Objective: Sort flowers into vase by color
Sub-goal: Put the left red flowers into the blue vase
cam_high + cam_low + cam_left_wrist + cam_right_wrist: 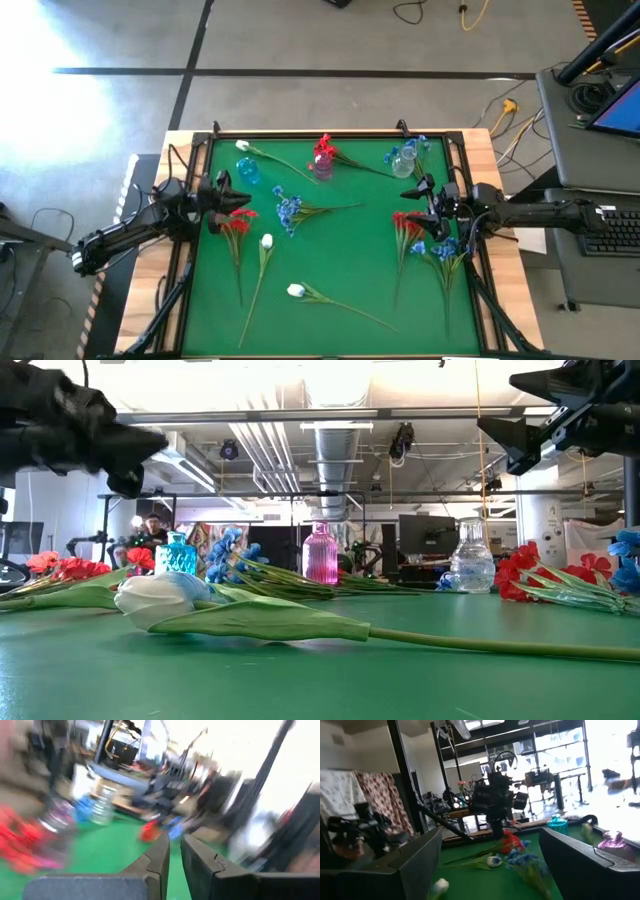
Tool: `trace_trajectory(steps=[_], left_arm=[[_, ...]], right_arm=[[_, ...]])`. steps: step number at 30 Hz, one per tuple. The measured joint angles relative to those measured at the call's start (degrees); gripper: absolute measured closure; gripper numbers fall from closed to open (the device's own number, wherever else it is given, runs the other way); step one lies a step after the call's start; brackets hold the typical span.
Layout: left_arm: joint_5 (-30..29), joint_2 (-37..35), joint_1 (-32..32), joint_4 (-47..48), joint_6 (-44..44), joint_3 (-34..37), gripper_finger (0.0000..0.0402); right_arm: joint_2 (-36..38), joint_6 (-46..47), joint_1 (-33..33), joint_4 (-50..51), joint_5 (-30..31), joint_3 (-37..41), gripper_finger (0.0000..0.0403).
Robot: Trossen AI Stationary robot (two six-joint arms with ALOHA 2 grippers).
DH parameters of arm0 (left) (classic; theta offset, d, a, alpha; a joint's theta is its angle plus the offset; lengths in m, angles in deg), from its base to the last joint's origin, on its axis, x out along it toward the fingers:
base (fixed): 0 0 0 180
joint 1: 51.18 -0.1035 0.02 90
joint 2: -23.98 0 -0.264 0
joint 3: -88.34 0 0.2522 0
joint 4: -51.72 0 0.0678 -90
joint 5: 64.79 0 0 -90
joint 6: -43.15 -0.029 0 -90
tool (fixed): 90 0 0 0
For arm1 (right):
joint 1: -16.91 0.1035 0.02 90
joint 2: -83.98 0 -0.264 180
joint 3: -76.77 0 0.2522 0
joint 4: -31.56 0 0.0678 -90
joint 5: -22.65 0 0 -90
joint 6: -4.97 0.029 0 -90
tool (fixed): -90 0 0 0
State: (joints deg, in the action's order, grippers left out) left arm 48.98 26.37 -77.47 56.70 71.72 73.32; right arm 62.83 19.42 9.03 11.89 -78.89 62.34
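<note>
Hovering above the table's left edge, the left gripper [222,192] sits just over the bloom end of a red flower [236,224] whose thin stem runs away from it toward the near edge, so the long axis lies roughly along that edge and the head is the part nearest the fingers. In the left wrist view its two dark fingers [159,861] stand close together with only a narrow slit between them and nothing held. The right gripper [432,200] hangs near the right edge with its fingers spread wide and empty, above a second red flower [406,228] and a blue flower [443,248] that both trail their stems toward the near edge. Three vases stand along the far edge: a teal vase [247,172] toward the left, a pink vase [322,165] in the middle, a clear vase [403,162] toward the right. White flowers [296,291] lie near the middle and the near edge, well apart from both arms. By my judgement the left arm is nearer its red flower, and would need to open and drop onto the stem just below the bloom.
</note>
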Motion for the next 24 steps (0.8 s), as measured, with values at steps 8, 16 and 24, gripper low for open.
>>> trace_trajectory(steps=[8,16,24], left_arm=[[-0.82,0.04,0.00,-10.91,13.93,0.00,0.0365],[-9.88,0.33,-0.02,-11.74,13.55,0.00,0.0365],[-11.19,1.01,0.00,-13.40,12.51,-0.07,0.0365]], right_arm=[[-1.12,5.18,0.97,-0.12,-0.93,-2.35,0.0077],[-4.97,-0.43,6.40,-0.37,-0.95,-9.39,0.0077],[-6.56,-5.87,12.21,-0.74,-0.47,-13.59,0.0077]])
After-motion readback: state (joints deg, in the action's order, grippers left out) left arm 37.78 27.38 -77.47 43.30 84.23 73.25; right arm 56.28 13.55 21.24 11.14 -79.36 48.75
